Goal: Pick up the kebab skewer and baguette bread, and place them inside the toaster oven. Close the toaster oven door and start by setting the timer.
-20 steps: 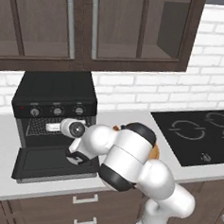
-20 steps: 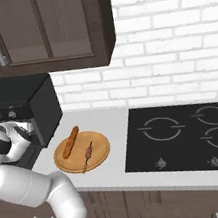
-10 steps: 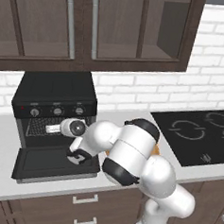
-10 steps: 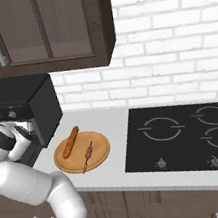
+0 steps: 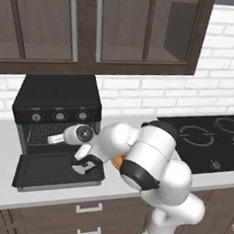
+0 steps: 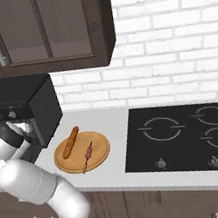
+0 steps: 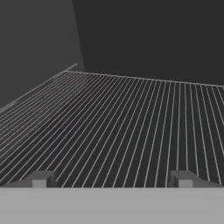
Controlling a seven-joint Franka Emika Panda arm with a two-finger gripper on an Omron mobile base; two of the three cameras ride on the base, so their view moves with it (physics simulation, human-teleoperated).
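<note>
step in hand: the tool (image 7: 112, 179) is standing at the open mouth of the toaster oven (image 5: 58, 102), its tips spread wide and holding nothing, looking over a bare wire rack (image 7: 131, 127).
task's things: the baguette bread (image 6: 70, 142) and the kebab skewer (image 6: 88, 156) are lying side by side on the wooden plate (image 6: 100, 148), lower left of centre in the right base view, not yet loaded.
oven door: the toaster oven door (image 5: 41, 167) is lying dropped flat at lower left of the left base view.
next move, as judged: the arm is needing to reach in to the wire rack and close on its front edge.
surface: the light table (image 6: 117, 173) is carrying oven, plate and a black cooktop (image 6: 187, 135).
room: a white brick wall (image 6: 174, 64) and dark cabinets (image 5: 95, 28) are sitting above.
</note>
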